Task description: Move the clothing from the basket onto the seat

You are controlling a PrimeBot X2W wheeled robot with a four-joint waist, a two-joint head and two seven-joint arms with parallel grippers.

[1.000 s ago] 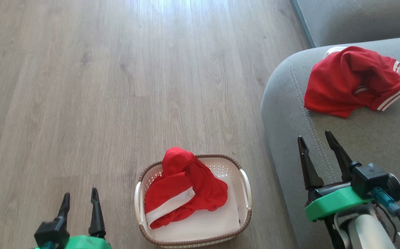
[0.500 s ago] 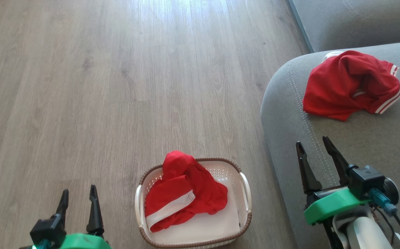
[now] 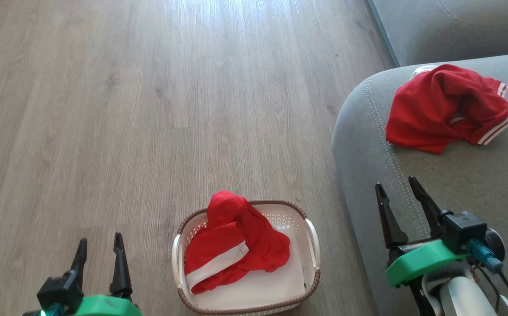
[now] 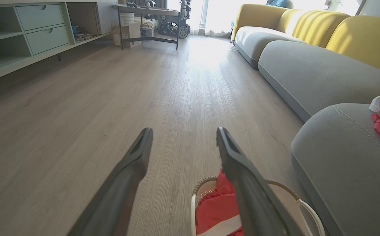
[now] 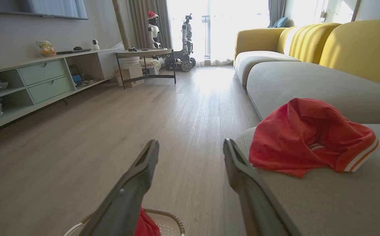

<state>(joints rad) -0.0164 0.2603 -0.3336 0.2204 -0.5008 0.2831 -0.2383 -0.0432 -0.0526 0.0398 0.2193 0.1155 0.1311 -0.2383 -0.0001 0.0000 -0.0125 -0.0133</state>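
Item one, the clothing: we count two bright red soft garments with white stripe trim. One red garment (image 3: 236, 245) lies bunched in the small oval cream-white plastic basket (image 3: 284, 215) with a brown woven-look rim, its peak rising above the far rim. The second red garment (image 3: 447, 107) lies crumpled on the large grey upholstered seat (image 3: 456, 184), inside the double stitched seam.

Step in hand, as we judge it: half done, with one piece delivered and one to fetch.

Left gripper (image 3: 100, 238): fingers apart, holding nothing, high over the floor just left of the basket. Right gripper (image 3: 394, 182): fingers apart, holding nothing, over the seat's rounded edge near the delivered garment.

Next move, in our estimate: a reach down into the basket, a pinch on the raised fold, a lift clear of the rim, then a carry right onto bare cushion.

Surroundings: pale wood-plank floor (image 3: 148, 109); a further grey sofa section (image 3: 456, 26); yellow backrests (image 5: 357, 46); a shelf unit with pale green drawers (image 5: 42, 78); a dark-framed table (image 5: 144, 52).

Obstructions: we see none between basket and seat; the light basket may shift or lift with the fabric.
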